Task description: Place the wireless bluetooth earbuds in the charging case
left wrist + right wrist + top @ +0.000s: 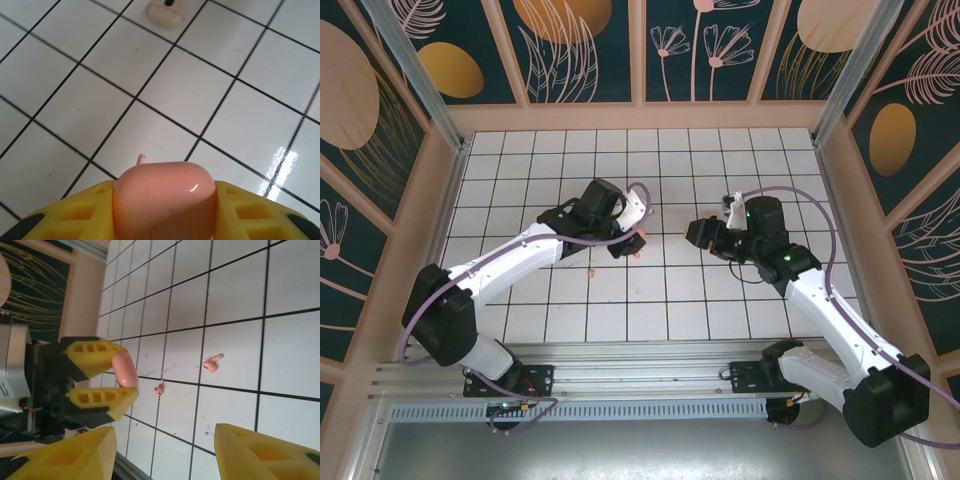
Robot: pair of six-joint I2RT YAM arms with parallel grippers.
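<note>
My left gripper (165,192) is shut on the salmon-pink charging case (165,210), its yellow fingers (80,210) pressed to both sides. The case looks closed and hangs above the tiles. The right wrist view shows that same case (125,371) in the left gripper (131,374), with two small pink earbuds lying loose on the tiles beside it: one (159,388) on a grout line close to the case, the other (212,363) a tile further off. One earbud's stem (141,159) peeks out beyond the case. My right gripper (165,452) is open and holds nothing. From above, the left gripper (632,238) and right gripper (700,232) face each other mid-table.
A pale rounded piece (165,12) lies on a tile far ahead of the left gripper. The white tiled floor (660,300) is fenced by pinkish walls (640,115) and a metal rail (620,365) at the near edge.
</note>
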